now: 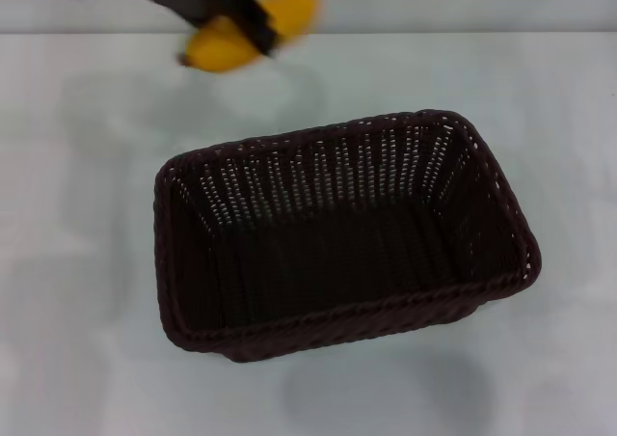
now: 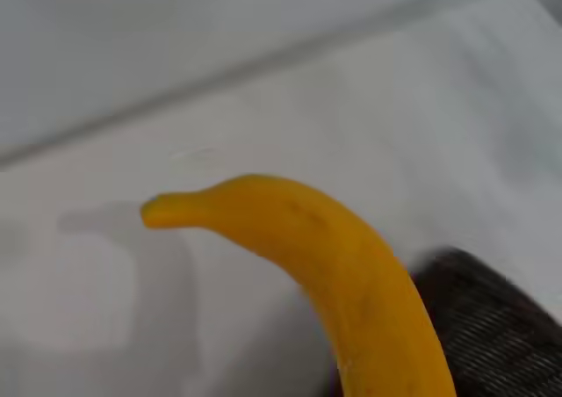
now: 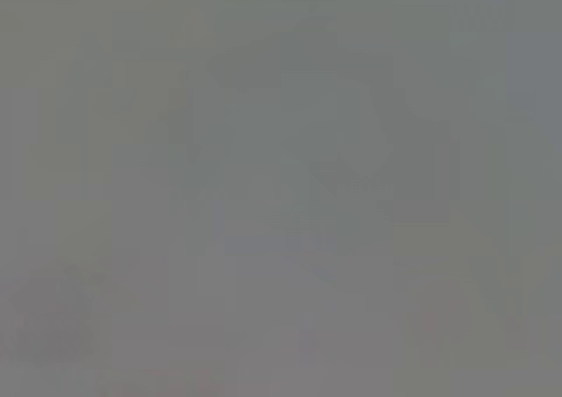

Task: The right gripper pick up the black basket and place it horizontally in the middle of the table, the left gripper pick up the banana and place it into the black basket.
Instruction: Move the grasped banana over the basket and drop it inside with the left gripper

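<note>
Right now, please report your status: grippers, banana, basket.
Left gripper shut on banana, raised beyond black basket. Basket empty on table. Right gripper not in view. Nothing in the way.

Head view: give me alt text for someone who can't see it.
The left gripper holds the banana in the air above the table's far side, behind the black basket. The basket sits lengthwise mid-table with nothing inside.

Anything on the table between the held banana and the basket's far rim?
Nothing: head view shows only bare table between the banana, held in the left tool, and the black basket.
</note>
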Robot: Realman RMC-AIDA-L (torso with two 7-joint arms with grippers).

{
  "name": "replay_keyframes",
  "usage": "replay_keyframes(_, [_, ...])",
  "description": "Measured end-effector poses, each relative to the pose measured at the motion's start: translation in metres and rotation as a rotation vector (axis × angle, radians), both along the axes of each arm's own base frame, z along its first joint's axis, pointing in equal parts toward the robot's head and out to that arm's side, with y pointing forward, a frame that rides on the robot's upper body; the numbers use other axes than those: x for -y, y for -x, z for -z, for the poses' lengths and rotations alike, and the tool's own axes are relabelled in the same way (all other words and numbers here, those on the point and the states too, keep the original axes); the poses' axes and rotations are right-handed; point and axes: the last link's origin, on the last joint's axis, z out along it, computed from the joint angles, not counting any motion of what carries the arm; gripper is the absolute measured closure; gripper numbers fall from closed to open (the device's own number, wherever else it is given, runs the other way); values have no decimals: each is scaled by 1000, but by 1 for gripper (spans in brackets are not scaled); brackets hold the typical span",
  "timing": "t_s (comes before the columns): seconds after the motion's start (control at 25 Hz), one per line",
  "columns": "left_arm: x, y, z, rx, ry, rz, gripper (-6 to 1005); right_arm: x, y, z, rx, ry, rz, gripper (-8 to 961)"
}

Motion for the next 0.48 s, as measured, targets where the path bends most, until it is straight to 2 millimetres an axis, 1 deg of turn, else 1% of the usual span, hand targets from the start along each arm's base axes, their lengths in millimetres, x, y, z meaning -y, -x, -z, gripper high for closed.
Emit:
replay_keyframes(0.08, [9,-16,23,-13,90,54,466,-1,2,0,-3,1,-5,505])
replay_keyframes(0.12, [16,-25,37,-29,140,82,463,-1,2,0,-3,1,-5,505])
replay_keyframes(0.2, [29,-35,61,-54,223,120,456,-2,3,0,-4,1,-7,505])
replay_keyframes(0.28, [41,-44,80,-73,289,151,449,-2,3,0,-4,1,-8,505])
replay_keyframes(0.32, [47,-48,86,-77,314,162,446,-2,3,0,-4,1,-8,505])
replay_keyframes(0.4, [54,-55,93,-61,347,176,439,-1,2,0,-4,1,-6,505])
replay_keyframes(0.48, [59,-62,95,-22,372,180,432,0,1,0,-4,1,-2,505])
